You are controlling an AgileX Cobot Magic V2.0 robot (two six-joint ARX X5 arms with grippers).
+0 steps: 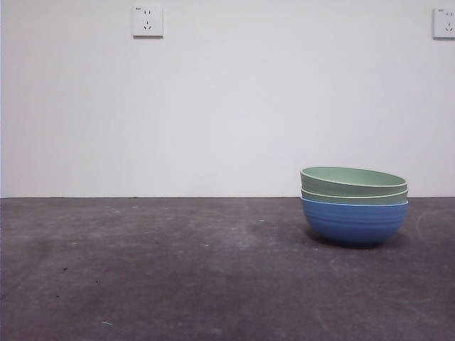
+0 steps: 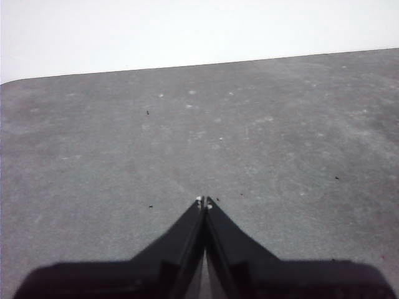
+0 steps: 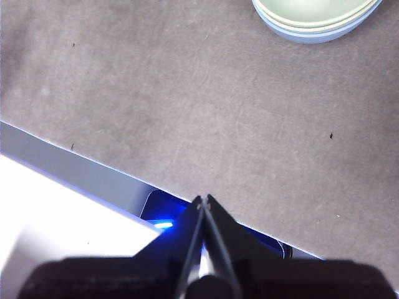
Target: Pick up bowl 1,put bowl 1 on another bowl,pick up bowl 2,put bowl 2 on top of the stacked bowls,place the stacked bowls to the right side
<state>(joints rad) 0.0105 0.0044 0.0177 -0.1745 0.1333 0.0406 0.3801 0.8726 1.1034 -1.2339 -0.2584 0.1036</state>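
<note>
The stacked bowls point(image 1: 354, 204) stand on the right part of the grey table: a blue ribbed bowl point(image 1: 353, 222) at the bottom, with two sage-green bowls nested in it, the top one point(image 1: 352, 181) slightly tilted. The right wrist view catches part of the stack point(image 3: 317, 18) from above, well away from my right gripper point(image 3: 204, 198), which is shut and empty near the table's edge. My left gripper point(image 2: 204, 201) is shut over bare tabletop with nothing in it. Neither arm shows in the front view.
A white wall with two sockets point(image 1: 147, 21) point(image 1: 443, 23) backs the table. In the right wrist view the table's edge point(image 3: 81, 168) runs under the gripper, with a blue light point(image 3: 163, 223) glowing below it.
</note>
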